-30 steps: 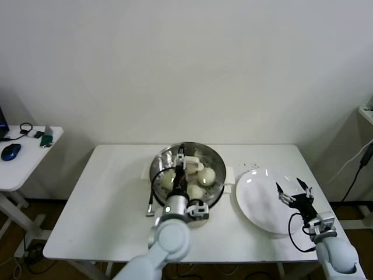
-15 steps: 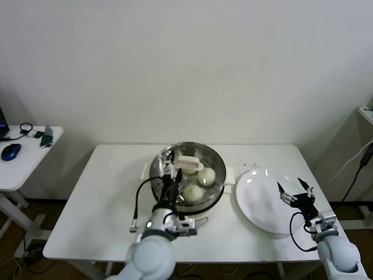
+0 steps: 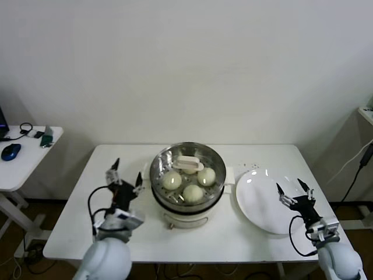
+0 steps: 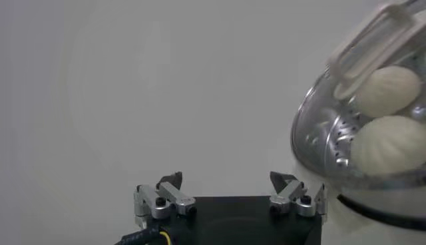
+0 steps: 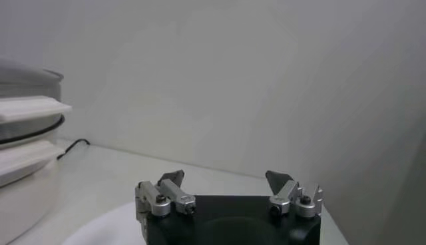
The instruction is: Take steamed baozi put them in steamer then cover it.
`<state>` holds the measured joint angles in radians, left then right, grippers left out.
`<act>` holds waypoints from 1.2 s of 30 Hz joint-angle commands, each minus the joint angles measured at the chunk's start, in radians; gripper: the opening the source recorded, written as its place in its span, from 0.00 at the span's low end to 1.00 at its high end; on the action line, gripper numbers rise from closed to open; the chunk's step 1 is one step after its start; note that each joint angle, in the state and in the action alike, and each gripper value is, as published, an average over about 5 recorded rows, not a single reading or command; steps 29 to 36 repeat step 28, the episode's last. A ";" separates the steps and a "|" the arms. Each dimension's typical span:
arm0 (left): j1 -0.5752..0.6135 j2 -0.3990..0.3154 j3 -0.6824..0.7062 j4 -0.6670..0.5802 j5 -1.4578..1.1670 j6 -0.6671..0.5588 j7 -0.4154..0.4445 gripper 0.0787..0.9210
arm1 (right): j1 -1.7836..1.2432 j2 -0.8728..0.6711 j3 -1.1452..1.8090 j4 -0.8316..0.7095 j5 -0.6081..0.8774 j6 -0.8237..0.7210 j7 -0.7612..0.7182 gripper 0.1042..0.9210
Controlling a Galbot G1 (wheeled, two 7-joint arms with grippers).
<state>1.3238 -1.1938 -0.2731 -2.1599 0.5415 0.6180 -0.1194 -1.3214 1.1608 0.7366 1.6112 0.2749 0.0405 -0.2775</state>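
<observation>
The steamer (image 3: 187,201) stands at the table's middle, and the clear cover (image 3: 166,157) lies on it with its cream handle (image 3: 189,164) on top. Through the glass four steamed baozi (image 3: 172,179) show. My left gripper (image 3: 124,175) is left of the steamer, apart from it, open and empty. In the left wrist view the left gripper (image 4: 226,181) faces bare wall, with the steamer (image 4: 319,143), the cover's handle (image 4: 373,40) and two baozi (image 4: 391,90) off to one side. My right gripper (image 3: 293,191) hovers open over the white plate (image 3: 259,204); the right wrist view shows this right gripper (image 5: 226,178) empty.
The white plate lies right of the steamer, which the right wrist view shows as a steamer (image 5: 20,153) at the frame's edge. A small side table (image 3: 23,154) with a mouse and cables stands off to the left. Bare tabletop (image 3: 76,221) surrounds my left gripper.
My left gripper has let go of the cover's handle and drawn back from over the steamer to its left. The cover rests on the steamer. The right gripper barely moved.
</observation>
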 commanded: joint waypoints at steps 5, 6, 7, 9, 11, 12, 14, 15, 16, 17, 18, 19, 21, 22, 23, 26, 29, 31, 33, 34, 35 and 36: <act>0.322 -0.182 -0.451 0.193 -0.567 -0.820 -0.031 0.88 | -0.085 0.069 0.004 0.074 0.007 0.051 -0.014 0.88; 0.329 -0.185 -0.450 0.208 -0.572 -0.830 -0.029 0.88 | -0.088 0.070 0.004 0.075 0.003 0.054 -0.016 0.88; 0.334 -0.188 -0.450 0.220 -0.574 -0.835 -0.028 0.88 | -0.090 0.070 0.004 0.075 0.000 0.058 -0.018 0.88; 0.342 -0.194 -0.447 0.236 -0.574 -0.841 -0.023 0.88 | -0.091 0.071 0.003 0.074 -0.004 0.062 -0.017 0.88; 0.346 -0.200 -0.444 0.245 -0.572 -0.842 -0.017 0.88 | -0.090 0.073 0.002 0.071 -0.003 0.065 -0.015 0.88; 0.347 -0.202 -0.443 0.248 -0.571 -0.843 -0.010 0.88 | -0.089 0.074 0.002 0.069 -0.003 0.067 -0.015 0.88; 0.350 -0.207 -0.441 0.250 -0.574 -0.841 0.010 0.88 | -0.089 0.074 0.002 0.067 -0.002 0.070 -0.015 0.88; 0.352 -0.209 -0.441 0.249 -0.578 -0.841 0.020 0.88 | -0.090 0.074 0.001 0.067 -0.002 0.071 -0.015 0.88; 0.353 -0.210 -0.442 0.248 -0.584 -0.840 0.030 0.88 | -0.090 0.074 0.001 0.067 -0.002 0.072 -0.015 0.88; 0.354 -0.211 -0.442 0.246 -0.591 -0.837 0.035 0.88 | -0.090 0.074 0.001 0.067 -0.001 0.072 -0.015 0.88; 0.354 -0.212 -0.442 0.243 -0.598 -0.834 0.040 0.88 | -0.089 0.074 0.000 0.067 -0.001 0.073 -0.015 0.88; 0.353 -0.212 -0.440 0.239 -0.602 -0.831 0.044 0.88 | -0.088 0.074 0.000 0.066 -0.001 0.073 -0.015 0.88; 0.352 -0.211 -0.436 0.234 -0.606 -0.824 0.049 0.88 | -0.085 0.076 -0.001 0.064 -0.001 0.074 -0.015 0.88; 0.352 -0.210 -0.433 0.231 -0.605 -0.820 0.055 0.88 | -0.084 0.078 -0.002 0.063 0.000 0.075 -0.015 0.88; 0.351 -0.210 -0.431 0.229 -0.604 -0.817 0.059 0.88 | -0.084 0.081 -0.002 0.062 -0.001 0.077 -0.016 0.88; 0.346 -0.209 -0.427 0.229 -0.607 -0.814 0.072 0.88 | -0.087 0.090 -0.002 0.060 -0.007 0.081 -0.019 0.88; 0.343 -0.209 -0.427 0.230 -0.608 -0.816 0.074 0.88 | -0.088 0.093 -0.002 0.060 -0.010 0.083 -0.019 0.88; 0.343 -0.209 -0.427 0.230 -0.608 -0.816 0.074 0.88 | -0.088 0.093 -0.002 0.060 -0.010 0.083 -0.019 0.88; 0.343 -0.209 -0.427 0.230 -0.608 -0.816 0.074 0.88 | -0.088 0.093 -0.002 0.060 -0.010 0.083 -0.019 0.88; 0.343 -0.209 -0.427 0.230 -0.608 -0.816 0.074 0.88 | -0.088 0.093 -0.002 0.060 -0.010 0.083 -0.019 0.88; 0.343 -0.209 -0.427 0.230 -0.608 -0.816 0.074 0.88 | -0.088 0.093 -0.002 0.060 -0.010 0.083 -0.019 0.88; 0.343 -0.209 -0.427 0.230 -0.608 -0.816 0.074 0.88 | -0.088 0.093 -0.002 0.060 -0.010 0.083 -0.019 0.88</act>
